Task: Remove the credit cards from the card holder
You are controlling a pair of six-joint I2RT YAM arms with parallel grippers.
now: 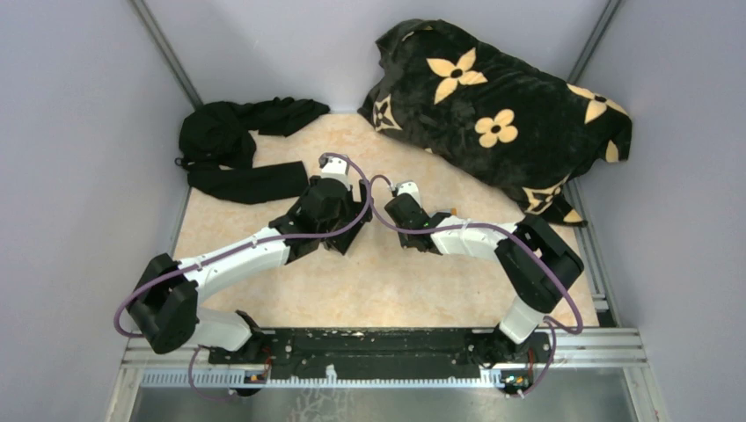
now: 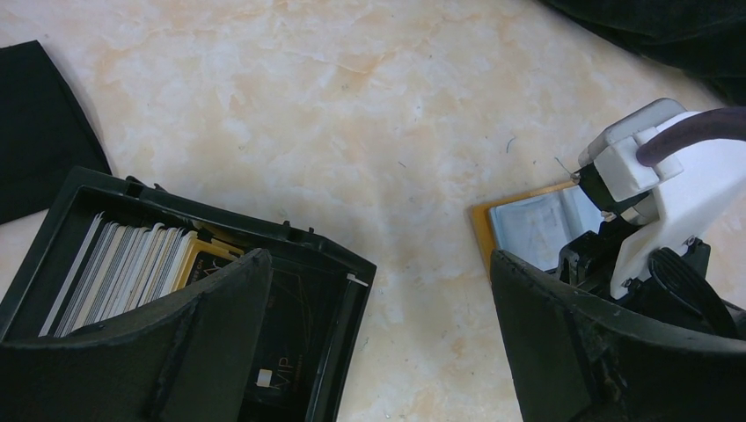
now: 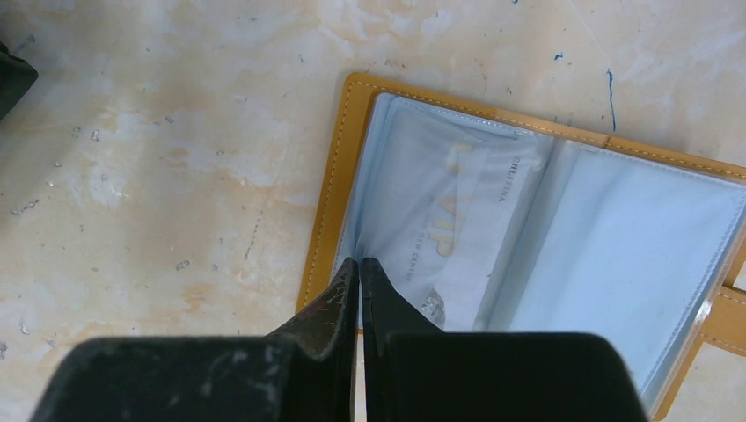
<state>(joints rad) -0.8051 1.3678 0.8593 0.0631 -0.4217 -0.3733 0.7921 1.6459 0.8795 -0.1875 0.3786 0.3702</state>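
My right end effector (image 3: 359, 272) has its fingers pressed together, tips meeting at the near-left corner of the holder (image 3: 327, 211). Whether they have caught the clear sleeve film, a card edge or nothing at all, I cannot tell from here.

The holder lies open and flat on the counter (image 3: 158, 158), orange cover down, plastic pockets up. From the tips it spreads ahead and off to the right. Its long axis runs left to right across my right wrist view, dropping a little toward the right, where the strap tab sits. One card (image 3: 475, 264) shows in the left pocket, tucked at a slant. Any pull, I'd judge, has to follow that pocket's opening, which looks to face the centre fold.

The right arm is clearly the nearer one. My left end effector (image 2: 376, 264) is spread wide over the box (image 2: 308, 246), with the holder well off to its right under the other wrist.

As for writing, the card in the pocket has "VIP" in gold, set sideways, with a small line of print beside it that I can't read. A dark card (image 2: 281, 378) in the box also says "VIP", next to an upright stack (image 2: 123, 264).
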